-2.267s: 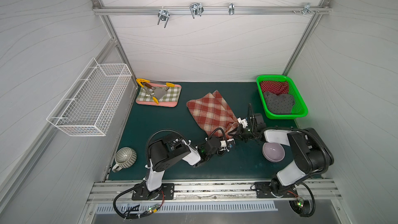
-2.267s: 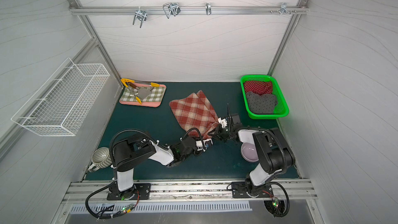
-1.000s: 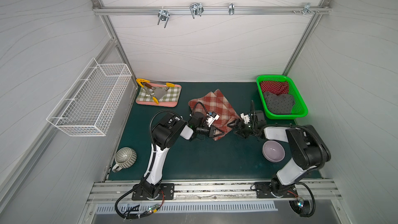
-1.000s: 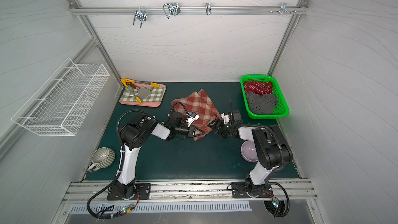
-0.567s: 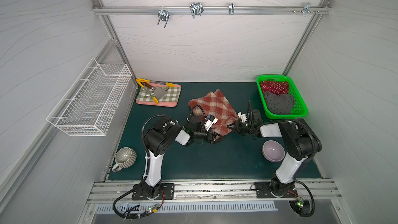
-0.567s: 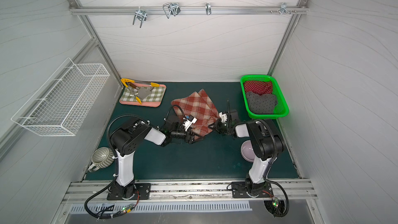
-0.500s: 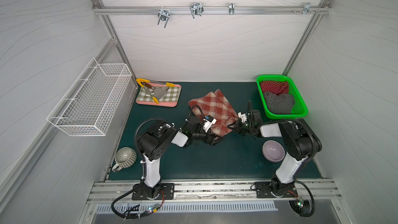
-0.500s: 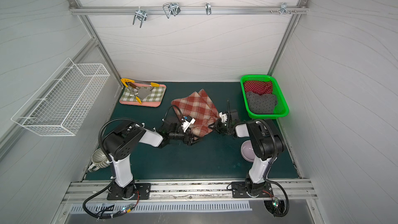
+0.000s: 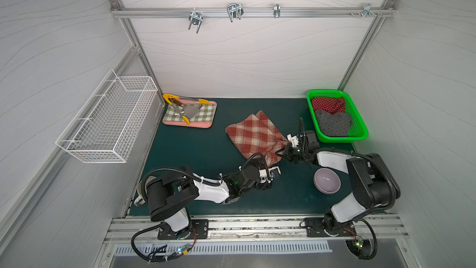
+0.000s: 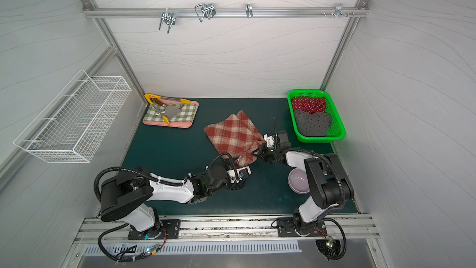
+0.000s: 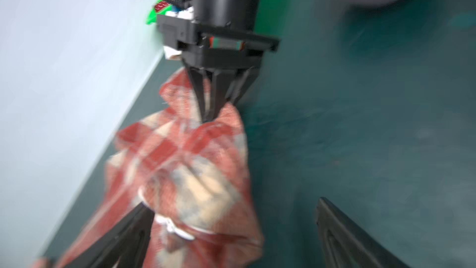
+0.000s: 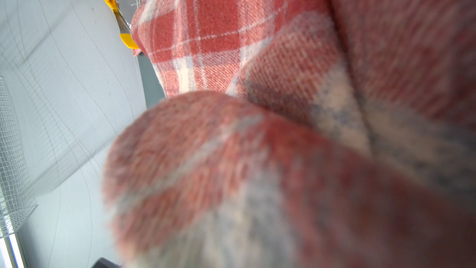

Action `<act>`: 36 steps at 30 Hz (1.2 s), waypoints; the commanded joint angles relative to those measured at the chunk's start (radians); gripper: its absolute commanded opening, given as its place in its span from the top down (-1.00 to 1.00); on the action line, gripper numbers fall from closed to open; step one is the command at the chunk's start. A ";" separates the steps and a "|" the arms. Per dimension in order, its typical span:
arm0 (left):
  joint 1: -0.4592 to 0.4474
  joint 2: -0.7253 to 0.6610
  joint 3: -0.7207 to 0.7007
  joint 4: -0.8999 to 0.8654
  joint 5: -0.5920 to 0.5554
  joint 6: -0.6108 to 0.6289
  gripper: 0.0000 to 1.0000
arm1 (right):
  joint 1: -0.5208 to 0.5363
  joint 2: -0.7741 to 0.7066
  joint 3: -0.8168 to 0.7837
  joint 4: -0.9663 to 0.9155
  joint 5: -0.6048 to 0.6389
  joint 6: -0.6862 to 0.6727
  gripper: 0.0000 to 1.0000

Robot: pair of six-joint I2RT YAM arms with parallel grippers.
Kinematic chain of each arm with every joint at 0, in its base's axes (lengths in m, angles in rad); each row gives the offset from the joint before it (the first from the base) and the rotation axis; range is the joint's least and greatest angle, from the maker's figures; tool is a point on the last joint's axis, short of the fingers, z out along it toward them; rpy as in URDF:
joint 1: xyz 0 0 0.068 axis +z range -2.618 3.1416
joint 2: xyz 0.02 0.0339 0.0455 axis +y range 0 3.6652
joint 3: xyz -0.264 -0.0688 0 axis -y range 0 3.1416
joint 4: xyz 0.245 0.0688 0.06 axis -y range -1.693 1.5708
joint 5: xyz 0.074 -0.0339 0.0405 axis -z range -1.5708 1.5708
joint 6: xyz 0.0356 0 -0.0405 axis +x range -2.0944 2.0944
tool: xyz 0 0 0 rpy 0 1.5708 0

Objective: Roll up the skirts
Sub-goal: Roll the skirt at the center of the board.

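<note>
The green basket (image 9: 360,135) is standing at the far right corner of the bench (image 9: 206,150) and is serving as the reference point here. It is holding two skirts as bundles. The red bundle (image 9: 327,104) is lying in its far half and the grey bundle (image 9: 332,125) in its near half, and the two are touching.

The plaid skirt (image 9: 253,135) is lying spread on the bench just left of the basket, apart from it. Its corner nearest the arms is bunching up.

The right tool (image 11: 206,118) is working just in front of the basket's near left corner. Its jaws are clenched and are pinching the bunched corner of the plaid skirt.

The left tool (image 11: 231,202) is hovering farther from the basket, at the skirt's near edge. Its jaws are standing wide apart and are grasping nothing. One finger (image 11: 123,235) is overlapping the cloth in the blurred left wrist view, so contact cannot be told.

The bowl (image 9: 327,183) is sitting upright in front of the basket. The mat (image 9: 203,118), well left of the basket, is carrying tongs (image 9: 177,109). The wire basket (image 9: 108,122) is hanging on the left wall.
</note>
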 commanded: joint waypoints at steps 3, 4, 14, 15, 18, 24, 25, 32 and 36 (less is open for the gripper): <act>-0.019 0.038 -0.029 0.328 -0.330 0.240 -0.97 | 0.003 -0.014 -0.019 -0.042 -0.024 -0.024 1.00; -0.019 0.030 -0.033 0.318 -0.331 0.241 -0.97 | 0.004 -0.012 -0.022 -0.037 -0.028 -0.021 1.00; -0.092 0.029 0.028 -0.049 0.048 0.135 -0.97 | 0.000 0.012 -0.018 -0.018 -0.046 -0.010 1.00; -0.091 0.042 0.040 -0.070 0.059 0.120 -0.97 | -0.002 0.011 -0.017 -0.018 -0.048 -0.009 1.00; -0.091 0.132 0.061 -0.014 0.009 0.137 -0.97 | -0.006 0.011 -0.021 -0.015 -0.056 -0.012 1.00; -0.066 0.260 0.094 0.179 -0.131 0.159 -0.97 | -0.006 0.012 -0.047 0.016 -0.074 -0.001 1.00; -0.061 0.275 0.110 0.172 -0.134 0.156 -0.97 | -0.006 0.014 -0.052 0.024 -0.079 0.003 1.00; -0.012 0.385 0.157 0.184 -0.161 0.115 -0.91 | -0.006 0.023 -0.069 0.050 -0.092 0.009 1.00; 0.007 0.387 0.122 0.160 -0.146 0.074 -0.02 | -0.024 0.019 -0.076 0.050 -0.101 0.009 1.00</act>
